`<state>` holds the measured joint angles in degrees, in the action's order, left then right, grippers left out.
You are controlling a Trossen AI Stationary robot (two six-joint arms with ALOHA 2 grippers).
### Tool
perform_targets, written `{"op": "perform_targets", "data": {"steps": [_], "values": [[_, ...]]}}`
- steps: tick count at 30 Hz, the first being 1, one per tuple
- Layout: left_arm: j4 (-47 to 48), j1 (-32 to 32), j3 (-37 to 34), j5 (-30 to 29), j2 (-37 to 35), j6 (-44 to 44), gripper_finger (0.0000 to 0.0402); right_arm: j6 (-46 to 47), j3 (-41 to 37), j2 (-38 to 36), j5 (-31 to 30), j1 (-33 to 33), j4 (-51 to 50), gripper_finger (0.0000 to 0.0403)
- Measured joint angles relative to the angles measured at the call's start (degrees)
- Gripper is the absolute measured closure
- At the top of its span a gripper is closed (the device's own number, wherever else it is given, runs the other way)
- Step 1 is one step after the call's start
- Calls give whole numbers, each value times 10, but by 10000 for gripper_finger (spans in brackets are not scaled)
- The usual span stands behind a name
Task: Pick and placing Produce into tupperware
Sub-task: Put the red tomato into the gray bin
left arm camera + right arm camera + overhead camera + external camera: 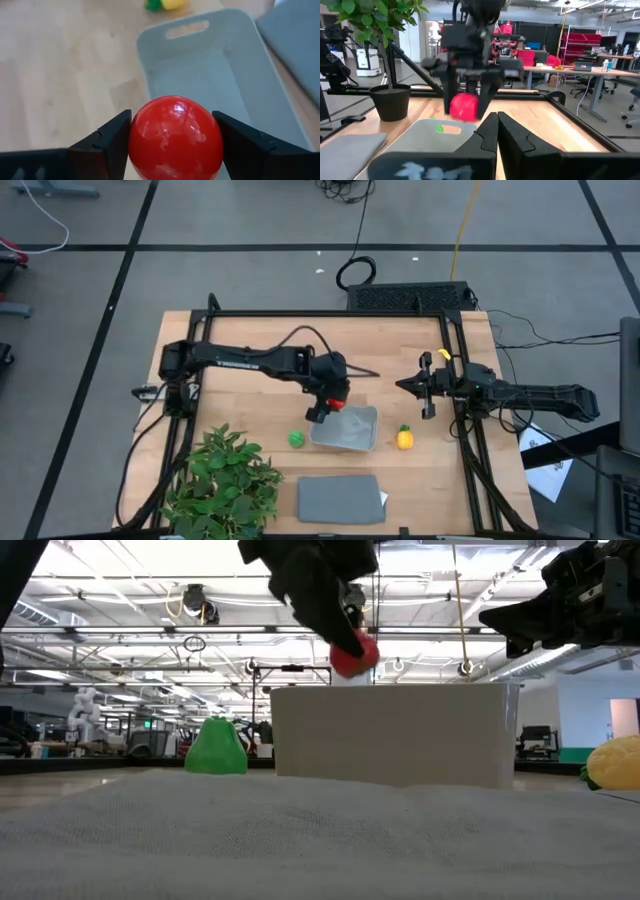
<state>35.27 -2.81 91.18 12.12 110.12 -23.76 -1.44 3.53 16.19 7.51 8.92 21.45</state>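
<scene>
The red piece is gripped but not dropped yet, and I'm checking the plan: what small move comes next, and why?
Probably carry it slightly farther over the tupperware, then release. The left pincer holds the red piece above the container's far rim, and the inside looks empty.

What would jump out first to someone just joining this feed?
The left gripper holds the red ball in the air just over the far edge of the grey container, which looks empty. The green piece lies on the table left of the container and the yellow piece right of it. The right gripper waits shut above the table's right side.
</scene>
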Motion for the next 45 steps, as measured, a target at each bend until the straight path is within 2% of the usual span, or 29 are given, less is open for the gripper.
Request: {"op": "perform_targets", "data": {"steps": [11, 20, 24, 29, 34, 40, 45], "values": [[0, 35, 1, 0, 51, -144, 156, 22, 0, 3, 0, 0, 2, 403], [-46, 40, 2, 15, 50, -183, 156, 25, 0, 4, 0, 0, 2, 403], [-54, 34, 3, 18, 50, -155, 156, 25, 0, 4, 0, 0, 4, 403], [-15, 31, 35, 6, 50, -68, 156, 25, 0, 4, 0, 0, 6, 403], [-7, 36, 58, 4, 50, -37, 156, 24, 0, 5, 0, 0, 6, 403], [-9, 36, 93, 1, 102, -15, 156, 24, 0, 5, 0, 0, 5, 403], [56, 41, 130, -21, 132, 17, 156, 37, 0, 5, 0, 0, 6, 403]]}}
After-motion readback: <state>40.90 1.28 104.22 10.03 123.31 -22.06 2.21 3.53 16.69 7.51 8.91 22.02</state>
